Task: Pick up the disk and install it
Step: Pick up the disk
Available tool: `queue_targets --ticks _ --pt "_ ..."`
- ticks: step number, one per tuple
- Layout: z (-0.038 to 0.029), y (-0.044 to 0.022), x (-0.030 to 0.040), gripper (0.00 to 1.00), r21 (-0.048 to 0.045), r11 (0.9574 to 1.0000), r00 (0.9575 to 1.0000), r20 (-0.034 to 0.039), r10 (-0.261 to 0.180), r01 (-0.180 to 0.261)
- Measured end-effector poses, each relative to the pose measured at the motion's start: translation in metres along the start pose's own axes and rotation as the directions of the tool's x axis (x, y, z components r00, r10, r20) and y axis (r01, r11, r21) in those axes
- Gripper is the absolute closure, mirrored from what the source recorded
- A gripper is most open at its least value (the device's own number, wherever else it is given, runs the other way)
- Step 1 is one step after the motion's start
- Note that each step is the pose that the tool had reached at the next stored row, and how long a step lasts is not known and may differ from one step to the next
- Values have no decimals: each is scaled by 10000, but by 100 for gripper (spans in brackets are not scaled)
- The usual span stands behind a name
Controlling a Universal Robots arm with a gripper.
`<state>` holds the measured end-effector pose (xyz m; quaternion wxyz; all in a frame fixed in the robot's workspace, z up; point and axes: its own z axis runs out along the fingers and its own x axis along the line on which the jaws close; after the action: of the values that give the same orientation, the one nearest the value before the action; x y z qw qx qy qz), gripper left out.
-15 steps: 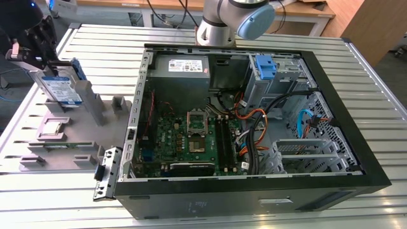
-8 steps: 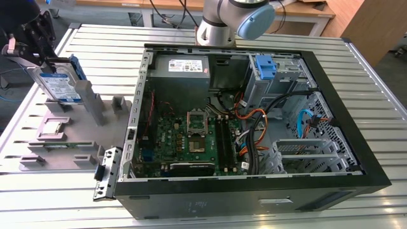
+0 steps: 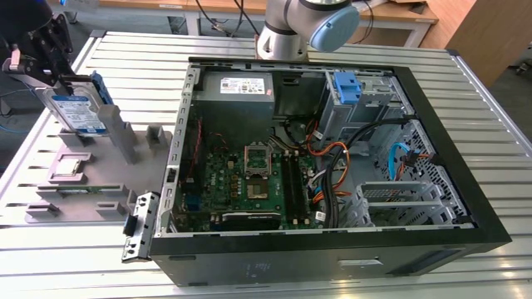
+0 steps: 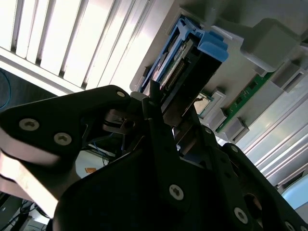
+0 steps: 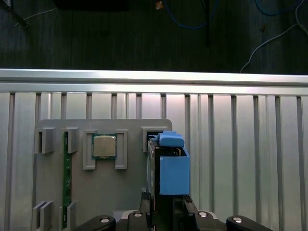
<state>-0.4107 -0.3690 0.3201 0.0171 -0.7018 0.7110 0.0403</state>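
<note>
We see the gripper point(image 3: 71, 80) at the exterior view's far left, set on the top end of the disk point(image 3: 79, 112), which stands upright on its edge in a slot of the grey fixture point(image 3: 108, 171) on the slatted metal table point(image 3: 499, 156). In the first wrist view the disk point(image 5: 171, 168) shows edge-on, its bright blue carrier facing us. The gripper point(image 5: 166, 204) has one black finger on either side of it, and as far as we can make out both are pressed against it, clamped on the drive. The second wrist view shows the same grasp: the gripper point(image 4: 171, 113) closes around the near end of the disk point(image 4: 175, 72). The lower end of the disk sits at the fixture. In the neighbouring pocket of that fixture point(image 5: 130, 192) lies a small square chip point(image 5: 104, 146), and beyond it a green memory stick point(image 5: 66, 178) stands in its slot. The open computer case point(image 3: 332, 261) lies right beside the fixture, towards the exterior view's right, with its motherboard point(image 3: 249, 180) exposed and a bare blue bracket point(image 3: 349, 87) in its far corner.
</note>
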Motion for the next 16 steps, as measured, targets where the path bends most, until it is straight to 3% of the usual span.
queue_targets --ticks 4,10,16 --pt "-19 1 -1 65 -6 10000 10000 -4 0 0" --pt "-122 4 -10 65 -2 10000 10000 -1 0 0" --pt "-124 4 -10 65 -6 10000 10000 -1 1 -1"
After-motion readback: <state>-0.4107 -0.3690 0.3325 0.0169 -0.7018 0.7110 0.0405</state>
